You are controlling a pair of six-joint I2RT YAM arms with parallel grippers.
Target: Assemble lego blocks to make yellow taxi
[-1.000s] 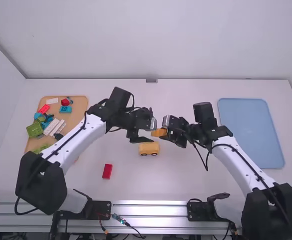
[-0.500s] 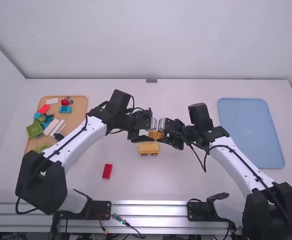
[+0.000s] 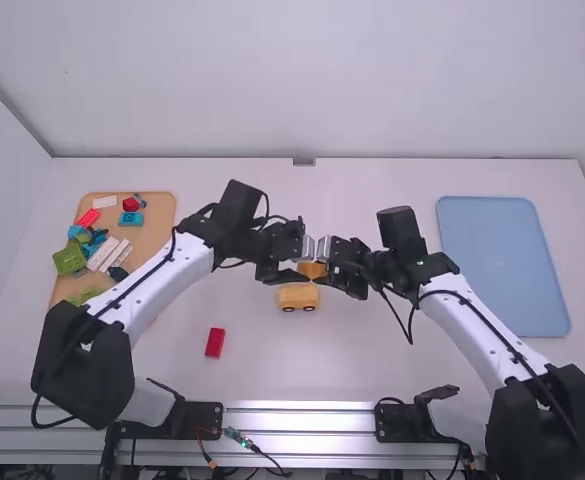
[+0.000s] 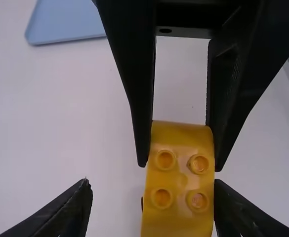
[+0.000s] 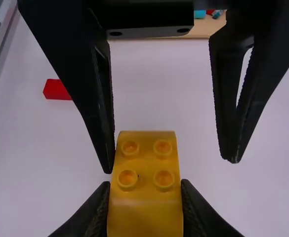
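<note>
Apparently a handover step | right end effector (image 5: 145, 183) clamped on yellow block (image 5: 144, 160); left end effector (image 4: 152, 182) apart, block between its fingers | block above tabletop (image 3: 372, 360), close to yellow wheeled base (image 3: 299, 297) | next: left should close squarely, then right release

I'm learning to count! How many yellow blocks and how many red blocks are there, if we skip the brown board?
Yellow: 2 (the block with wheels and the held block in the right gripper)
Red: 1 (the red block)
Total: 3
</note>
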